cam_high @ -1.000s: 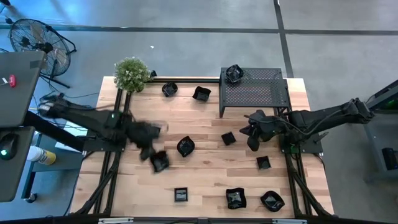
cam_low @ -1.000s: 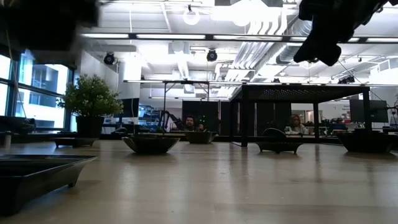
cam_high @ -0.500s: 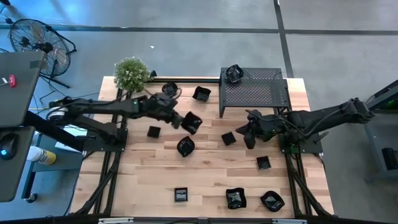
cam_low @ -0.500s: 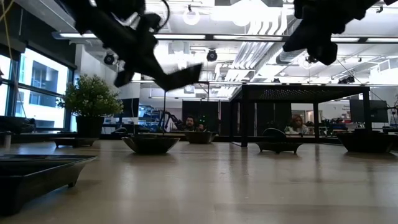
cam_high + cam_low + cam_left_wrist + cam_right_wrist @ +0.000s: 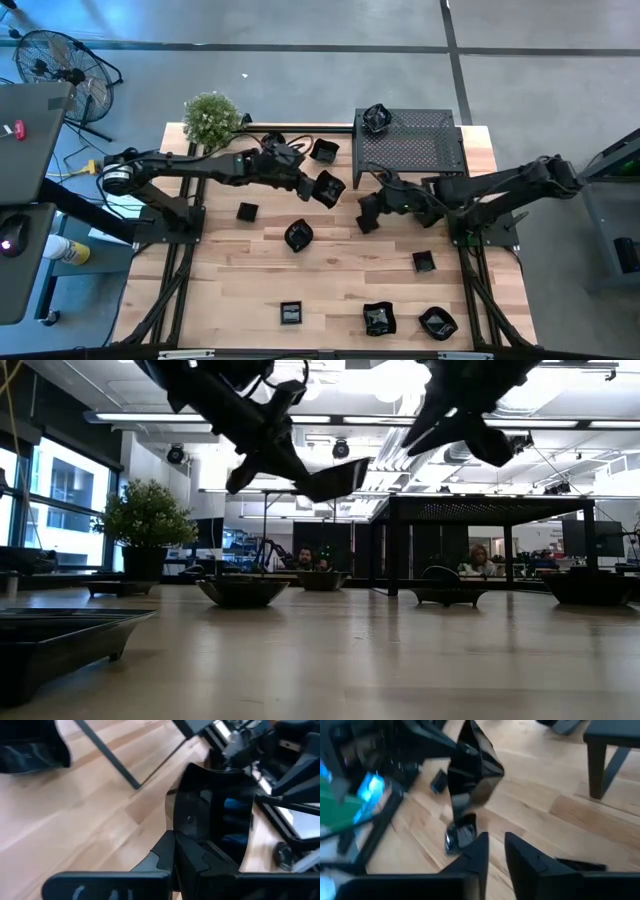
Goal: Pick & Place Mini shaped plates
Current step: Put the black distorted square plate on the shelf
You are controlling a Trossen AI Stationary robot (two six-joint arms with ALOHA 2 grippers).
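left tool clamped on the rim of a square mini plate, carried tilted in the air above mid-table, just off the near-left leg of the perforated stand. right tool sits close by, facing that plate; its fingers show a narrow gap with nothing between them, parted and empty.

likely step: hand-over or set-down of the carried plate. to do it well, judged from here: bring the plate level before any transfer, since it hangs by one edge and the glossy rim could slip. right tool should take the free edge opposite the left grip and close fully before the left lets go. keep both wrists clear of the stand leg.

other plates lie scattered on the table; one sits on the stand's far-left corner.

views: high view gives layout and the spacing of both arms, but not height. low view shows the plate well off the table, tilted. left wrist view shows the grip point on the rim. right wrist view shows the plate ahead of its fingers, apart from them.
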